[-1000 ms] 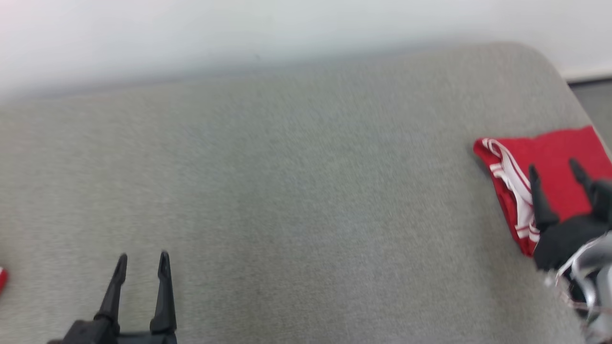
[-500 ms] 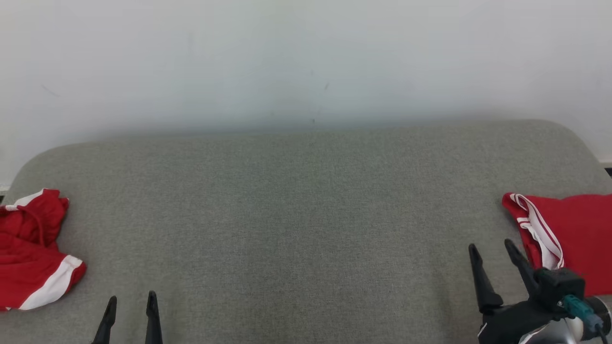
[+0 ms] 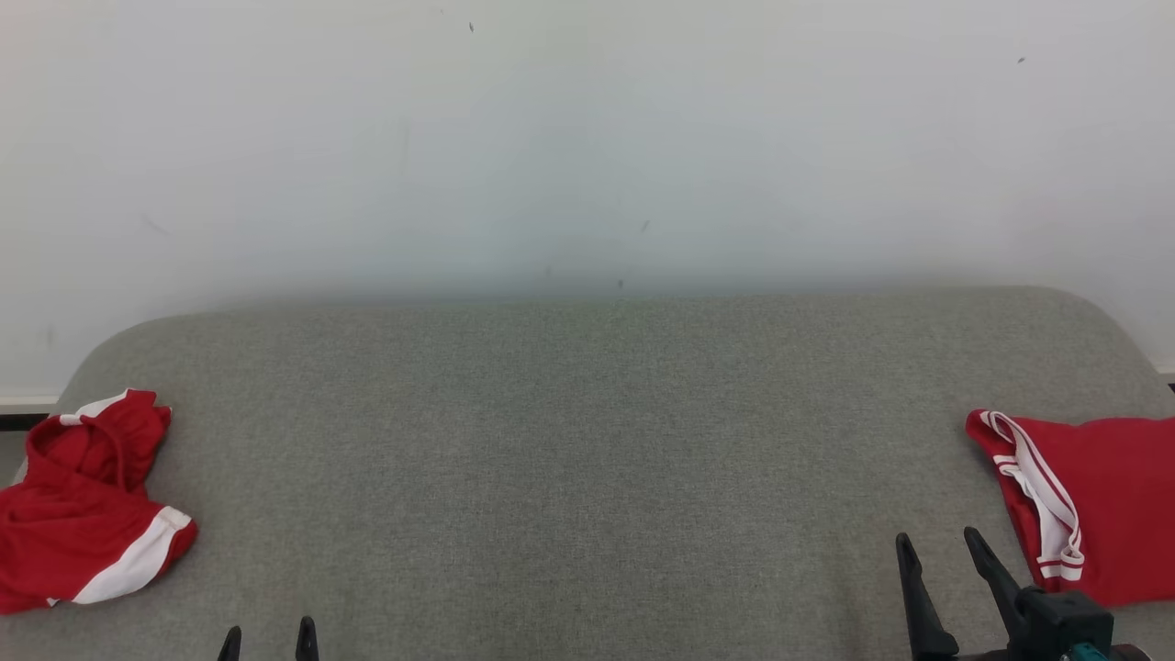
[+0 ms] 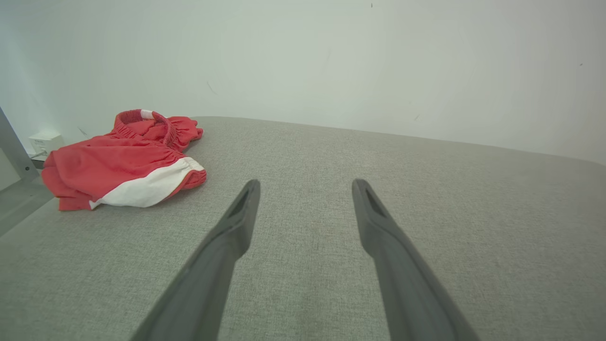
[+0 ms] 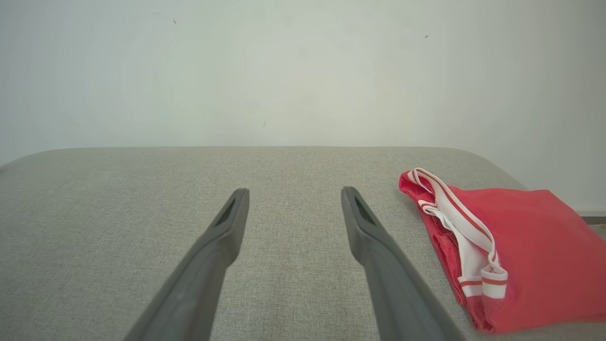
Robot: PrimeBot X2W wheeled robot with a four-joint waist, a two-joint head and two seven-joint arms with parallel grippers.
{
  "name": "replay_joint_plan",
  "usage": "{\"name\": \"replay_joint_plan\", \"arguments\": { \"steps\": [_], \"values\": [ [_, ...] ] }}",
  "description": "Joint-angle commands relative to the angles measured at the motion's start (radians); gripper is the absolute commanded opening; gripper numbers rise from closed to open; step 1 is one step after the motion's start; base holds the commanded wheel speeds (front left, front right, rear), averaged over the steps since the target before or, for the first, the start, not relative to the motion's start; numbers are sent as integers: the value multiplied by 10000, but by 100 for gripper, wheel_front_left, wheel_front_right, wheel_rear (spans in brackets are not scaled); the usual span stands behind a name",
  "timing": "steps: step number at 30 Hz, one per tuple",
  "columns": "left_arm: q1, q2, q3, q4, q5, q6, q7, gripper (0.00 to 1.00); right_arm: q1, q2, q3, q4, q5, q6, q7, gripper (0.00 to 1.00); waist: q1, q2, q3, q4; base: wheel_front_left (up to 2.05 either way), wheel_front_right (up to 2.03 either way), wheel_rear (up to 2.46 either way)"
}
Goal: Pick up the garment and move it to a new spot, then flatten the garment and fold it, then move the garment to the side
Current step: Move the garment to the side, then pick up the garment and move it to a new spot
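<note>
A folded red garment (image 3: 1102, 496) with white striped trim lies flat at the right end of the grey padded surface (image 3: 587, 441). It also shows in the right wrist view as the folded garment (image 5: 521, 246). My right gripper (image 3: 938, 542) stands open just left of it, apart from it and empty, its own view showing the right gripper (image 5: 293, 192) with spread fingers. A crumpled red garment (image 3: 83, 514) with a white band lies at the left end. My left gripper (image 3: 268, 638) is open and empty, well to its right. From the left wrist, the left gripper (image 4: 305, 184) points past the crumpled garment (image 4: 118, 161).
A plain white wall (image 3: 587, 138) rises directly behind the padded surface. The surface has rounded far corners, and each garment lies close to an end edge. A metal frame bar (image 4: 14, 151) and a wall socket (image 4: 45, 141) sit beyond the left end.
The head camera has swung up and left, bringing in the wall and the crumpled garment. My right gripper, earlier over the folded garment, now stands open to its left, off it.
</note>
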Motion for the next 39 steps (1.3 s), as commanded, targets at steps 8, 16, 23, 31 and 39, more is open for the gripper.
{"name": "replay_joint_plan", "arguments": {
  "steps": [8,16,23,31,39],
  "values": [
    [-99,-36,-50,75,78,-60,-27,100,344,268,-191,-48,108,-27,53,100,1,1,18,-134,0,0,0],
    [-233,-40,-151,248,70,-54,-27,100,434,416,-279,-122,84,-27,60,100,1,1,121,-84,0,0,0],
    [-400,-42,-199,257,32,-61,-27,100,395,480,-271,-158,70,-27,74,100,1,1,171,-42,0,0,0],
    [-569,-43,-255,179,21,-67,-27,100,379,495,-332,-159,52,-27,63,100,1,1,221,139,0,0,0],
    [-590,27,-268,130,87,-68,-27,100,406,568,-365,-172,121,-27,-18,100,1,1,154,1211,0,0,0]
  ]
}}
